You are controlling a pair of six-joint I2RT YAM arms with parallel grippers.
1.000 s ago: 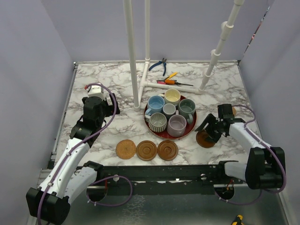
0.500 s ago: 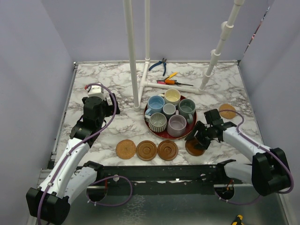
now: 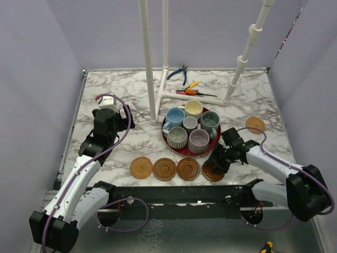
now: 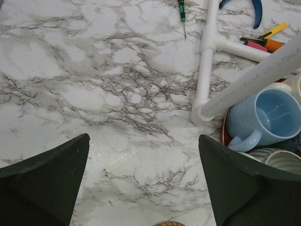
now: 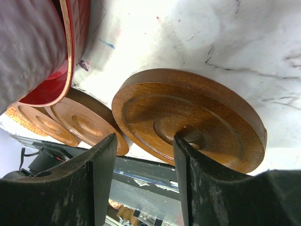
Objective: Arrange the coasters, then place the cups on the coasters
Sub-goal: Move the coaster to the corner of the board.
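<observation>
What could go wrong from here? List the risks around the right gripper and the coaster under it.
1. The right gripper has one fingertip at the dark coaster's centre. Pulling away carelessly might drag the coaster out of line.
2. The dark coaster lies close to the neighbouring coaster and the red tray, so a sideways slip could bump either.

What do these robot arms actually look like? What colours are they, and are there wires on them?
Both the left arm and the right arm are built of smooth white tube-like links joined by chunky black joints. A purple cable loops loosely along each. The fingers are dark, matte, wedge-shaped slabs.
</observation>
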